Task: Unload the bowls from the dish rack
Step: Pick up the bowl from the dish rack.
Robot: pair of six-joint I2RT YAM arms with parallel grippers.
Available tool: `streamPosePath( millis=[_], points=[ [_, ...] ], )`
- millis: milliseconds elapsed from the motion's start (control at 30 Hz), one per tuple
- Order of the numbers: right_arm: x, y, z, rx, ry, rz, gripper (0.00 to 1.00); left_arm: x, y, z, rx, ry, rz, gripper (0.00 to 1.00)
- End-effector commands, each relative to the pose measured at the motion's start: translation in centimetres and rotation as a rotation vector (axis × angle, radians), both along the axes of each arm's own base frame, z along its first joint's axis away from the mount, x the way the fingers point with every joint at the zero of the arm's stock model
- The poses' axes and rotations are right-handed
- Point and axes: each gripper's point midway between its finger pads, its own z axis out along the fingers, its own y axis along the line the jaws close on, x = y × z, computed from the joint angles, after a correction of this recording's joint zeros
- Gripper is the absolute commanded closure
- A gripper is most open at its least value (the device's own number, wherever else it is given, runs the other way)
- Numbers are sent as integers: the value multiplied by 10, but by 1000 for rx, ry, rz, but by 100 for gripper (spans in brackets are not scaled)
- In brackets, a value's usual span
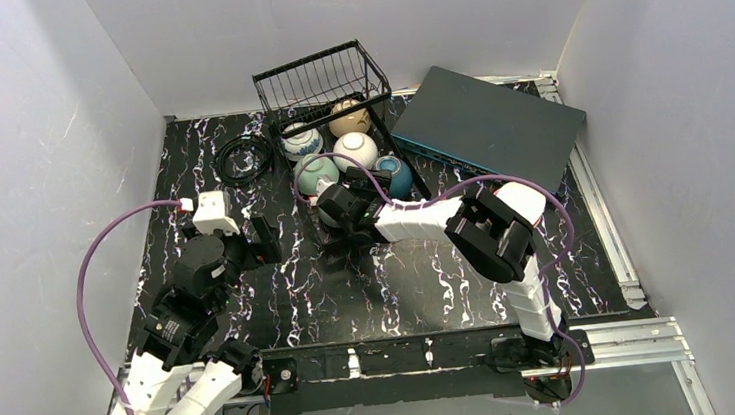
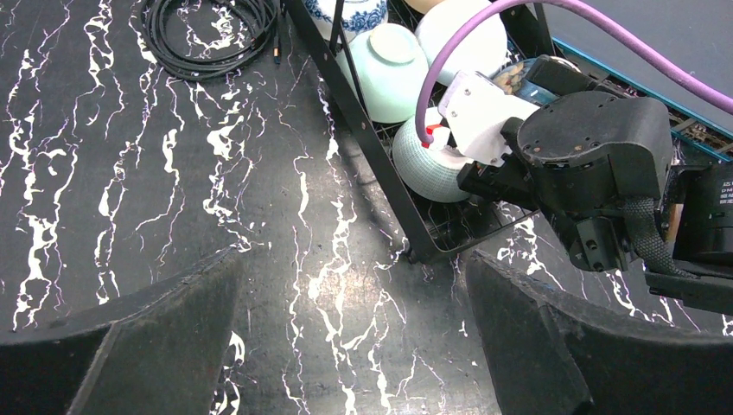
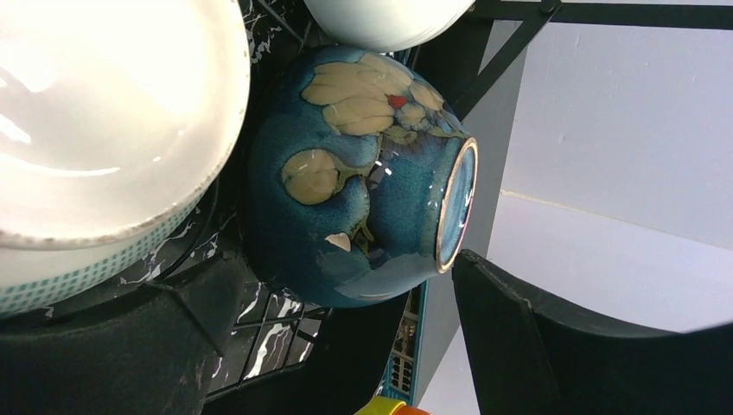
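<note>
Two wide-open grippers: left gripper (image 2: 354,341) idle; right gripper (image 3: 341,277) frames tilted teal bowl (image 3: 346,173); slick glaze may slip, knocking white bowl (image 3: 104,104) at its left.

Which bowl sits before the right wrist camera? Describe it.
Start at the black wire rack. In its low tray, on the side nearest the grey box, lies the teal bowl. It is dark with beige blotches, unlike the plain white bowl beside it.

Desk (image 1: 351,289) as you see it: black, white marble veining. Rack (image 1: 322,81): black wire. Blue-and-white bowl (image 1: 301,143), patterned; beige bowl (image 1: 349,119); white bowl (image 1: 356,148); pale green bowl (image 1: 316,175). Teal bowl (image 3: 363,173): deep blue-teal glaze, cream blotches, one red fleck. Box (image 1: 487,127): dark grey, teal edge. Cable (image 2: 640,54): purple.
</note>
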Motion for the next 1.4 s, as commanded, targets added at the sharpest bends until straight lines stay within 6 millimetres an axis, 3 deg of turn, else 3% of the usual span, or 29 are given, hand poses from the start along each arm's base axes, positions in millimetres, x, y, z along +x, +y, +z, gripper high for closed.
streamPosePath(
  millis=[0,533,967,1367],
  points=[
    [10,-16,22,-52,-27,-40,5,3,3,-2,14,3,18,2],
    [23,-12,41,-41,-38,-4,6,2,4,-2,14,-1,18,2],
    [31,-12,58,0,-47,-6,12,1,5,0,10,-8,21,2],
    [38,-17,69,33,-78,-36,8,1,5,0,11,-9,24,2]
  ],
)
